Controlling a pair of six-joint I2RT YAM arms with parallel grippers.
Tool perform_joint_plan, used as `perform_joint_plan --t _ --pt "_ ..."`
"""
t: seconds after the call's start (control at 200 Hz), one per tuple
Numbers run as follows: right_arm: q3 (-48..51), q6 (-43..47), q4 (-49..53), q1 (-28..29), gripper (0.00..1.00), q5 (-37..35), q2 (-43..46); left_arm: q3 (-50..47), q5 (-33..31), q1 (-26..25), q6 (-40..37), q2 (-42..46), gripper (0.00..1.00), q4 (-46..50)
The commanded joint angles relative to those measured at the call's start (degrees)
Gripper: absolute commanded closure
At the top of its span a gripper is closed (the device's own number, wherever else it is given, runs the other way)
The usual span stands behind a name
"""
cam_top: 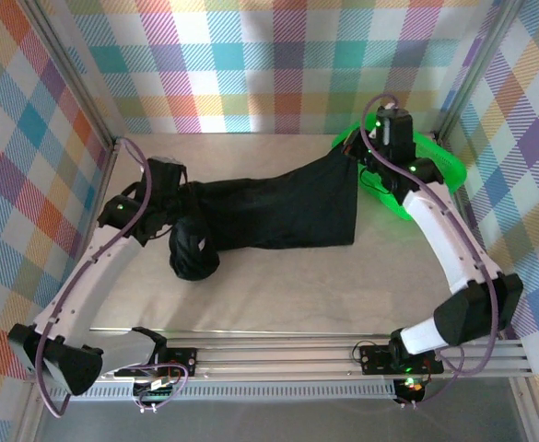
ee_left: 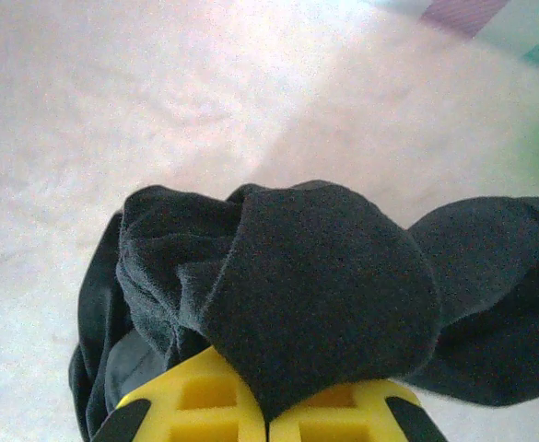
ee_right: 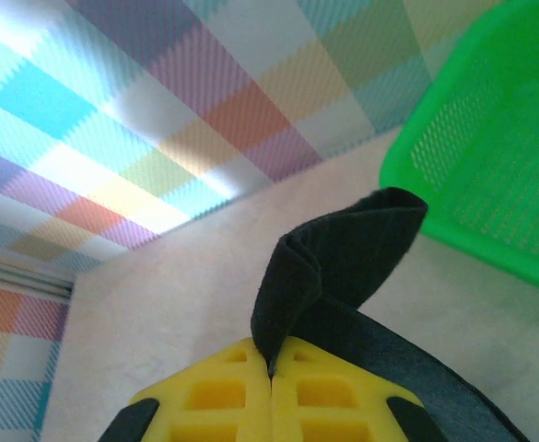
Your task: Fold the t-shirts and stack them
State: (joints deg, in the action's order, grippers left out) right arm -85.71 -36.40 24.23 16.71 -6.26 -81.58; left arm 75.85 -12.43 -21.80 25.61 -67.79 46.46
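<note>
Spreading step in hand: stretching one black t-shirt (cam_top: 278,212) out between both arms, no fold made yet.

Clamped shut on the bunched, twisted end at centre-left of the top frame with the left gripper (ee_left: 267,419); pinched tight on a doubled-over corner at upper right with the right gripper (ee_right: 271,387), just beside the green basket (cam_top: 439,166). Spans mid-frame over the table (cam_top: 278,304), long axis left to right, rising slightly rightward, wide end right, a slack loop drooping at lower left. Next, probably: untwist the left end, lay flat, then fold.
</note>
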Motion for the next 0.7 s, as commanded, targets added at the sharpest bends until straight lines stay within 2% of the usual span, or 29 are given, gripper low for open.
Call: perform_joint_plan --t 0.0,0.23,0.375,0.465,0.57,0.695 --pt "-2.0 3.16 -6.01 -0.55 1.0 -1.43 5.81 4.2 0.74 0.36 -1.67 4.2 1.0 -4.29" --pt "0.05 5.22 -10.64 -0.65 1.0 -1.22 17.94 7.0 4.02 0.36 -2.64 12.94 0.98 -9.85" --pt "2.56 6.57 -11.58 -0.63 1.0 -3.49 26.92 7.55 3.06 0.36 -2.58 19.01 0.95 -14.03" --pt "3.68 7.86 -11.76 -0.63 1.0 -5.56 30.78 8.28 2.26 0.36 -2.45 21.03 0.88 -16.46" --pt "3.58 9.46 -11.11 -0.63 1.0 -6.92 31.38 9.87 1.36 0.36 -1.88 20.05 0.85 -17.25" --pt "2.88 9.77 -11.75 -0.62 1.0 -5.83 26.29 14.0 -0.78 0.37 -2.16 12.1 0.87 -12.91"
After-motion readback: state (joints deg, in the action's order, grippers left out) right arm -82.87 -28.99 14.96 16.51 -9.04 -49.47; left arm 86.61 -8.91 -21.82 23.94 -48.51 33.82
